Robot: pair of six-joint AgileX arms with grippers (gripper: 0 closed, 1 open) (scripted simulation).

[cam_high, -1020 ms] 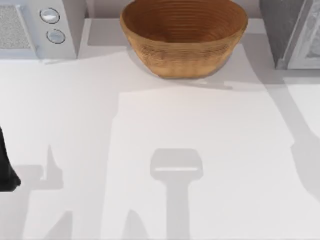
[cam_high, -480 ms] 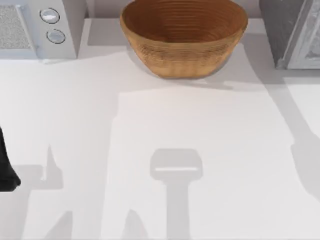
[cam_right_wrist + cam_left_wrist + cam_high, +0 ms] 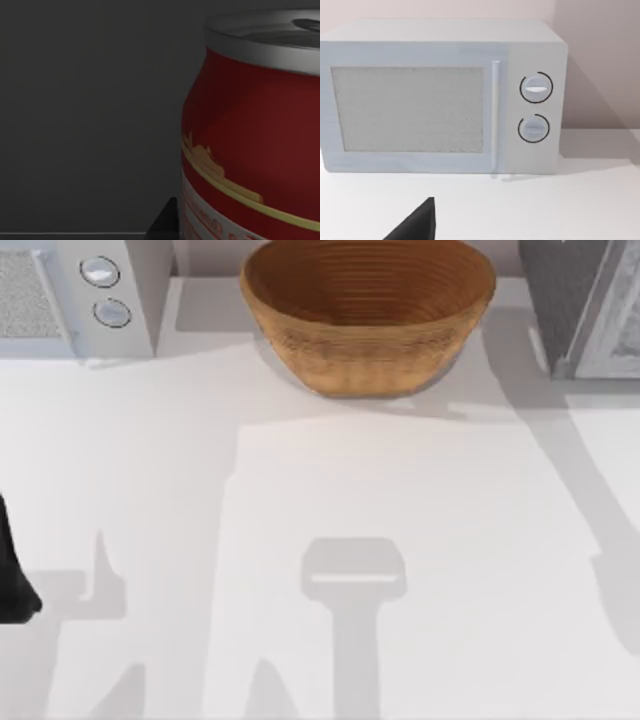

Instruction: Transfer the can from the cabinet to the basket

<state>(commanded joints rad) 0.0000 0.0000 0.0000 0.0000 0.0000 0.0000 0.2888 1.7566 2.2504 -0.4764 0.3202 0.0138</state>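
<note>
Overhead, the basket (image 3: 367, 312) is seen at the far middle of the white table (image 3: 300, 490): a round, bowl-shaped vessel of brown woven wicker, ribbed with concentric rings inside. To its left a white appliance (image 3: 75, 295) with two round knobs is set, and at the far right corner the cabinet (image 3: 580, 305) is placed, a dark grey box with a lighter framed, speckled door. A black part of the left arm (image 3: 12, 570) is caught at the table's left edge.

From the left wrist, the boxy white appliance (image 3: 440, 97) is faced, smooth-walled, with a grainy door panel, a slim vertical handle and two dials. A dark wedge of the left gripper (image 3: 417, 222) is shown low in the view; the state of its jaws cannot be told.

From the right wrist, the can (image 3: 252, 135) is seen very close against a dark grey wall: glossy red side, gold band, silver rim. A dark tip of the right gripper (image 3: 165, 222) is glimpsed beside it; whether the jaws are clasped cannot be told.
</note>
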